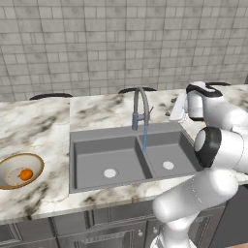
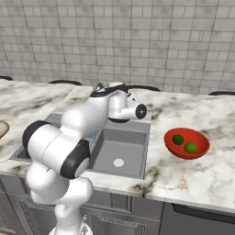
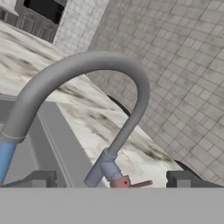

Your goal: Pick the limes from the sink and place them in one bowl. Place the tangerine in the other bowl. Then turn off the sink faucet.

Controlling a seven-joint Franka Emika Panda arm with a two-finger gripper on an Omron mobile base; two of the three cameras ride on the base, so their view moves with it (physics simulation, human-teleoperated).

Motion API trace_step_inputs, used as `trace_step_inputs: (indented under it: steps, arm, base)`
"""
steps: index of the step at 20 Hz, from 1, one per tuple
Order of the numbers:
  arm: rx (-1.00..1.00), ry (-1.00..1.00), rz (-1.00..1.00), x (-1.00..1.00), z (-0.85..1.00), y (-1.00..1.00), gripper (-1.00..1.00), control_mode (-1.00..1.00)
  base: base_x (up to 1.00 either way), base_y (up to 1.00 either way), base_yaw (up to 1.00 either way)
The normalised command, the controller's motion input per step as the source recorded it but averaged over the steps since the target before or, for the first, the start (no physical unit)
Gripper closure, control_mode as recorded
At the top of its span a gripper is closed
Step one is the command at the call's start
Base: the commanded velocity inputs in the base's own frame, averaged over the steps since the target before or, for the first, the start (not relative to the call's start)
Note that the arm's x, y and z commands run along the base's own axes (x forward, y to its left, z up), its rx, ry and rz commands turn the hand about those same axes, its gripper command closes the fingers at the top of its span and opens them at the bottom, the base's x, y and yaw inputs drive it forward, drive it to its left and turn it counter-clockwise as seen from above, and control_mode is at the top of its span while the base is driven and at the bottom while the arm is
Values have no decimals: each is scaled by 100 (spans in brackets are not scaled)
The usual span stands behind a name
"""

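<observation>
Close to the hand camera, the faucet [image 3: 87, 70] curves in a big arch, with its thin lever [image 3: 140, 184] low between the two finger tips. One gripper [image 3: 109, 180] is spread wide and holds nothing. Blue water [image 1: 145, 138] runs into the sink [image 1: 87, 140]. Two limes [image 2: 184, 143] sit in the red bowl [image 2: 172, 148]. One tangerine [image 1: 26, 174] sits in the tan bowl [image 1: 9, 162]. One arm [image 2: 92, 114] reaches over the sink.
</observation>
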Motion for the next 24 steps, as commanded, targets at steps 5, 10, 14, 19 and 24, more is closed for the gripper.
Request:
trace_step_inputs:
  steps: [5, 10, 14, 19, 24]
  arm:
    - [0, 0, 0, 29, -24, -6, -100, -100]
    - [0, 0, 0, 35, -24, -12, -100, -100]
    - [0, 0, 0, 40, -18, -11, -100, -100]
    - [0, 0, 0, 43, -18, -4, -100, -100]
    - [2, 0, 0, 45, -9, 0, -100, -100]
  base:
    - [0, 0, 0]
    - [0, 0, 0]
    - [0, 0, 0]
    - [0, 0, 0]
    - [0, 0, 0]
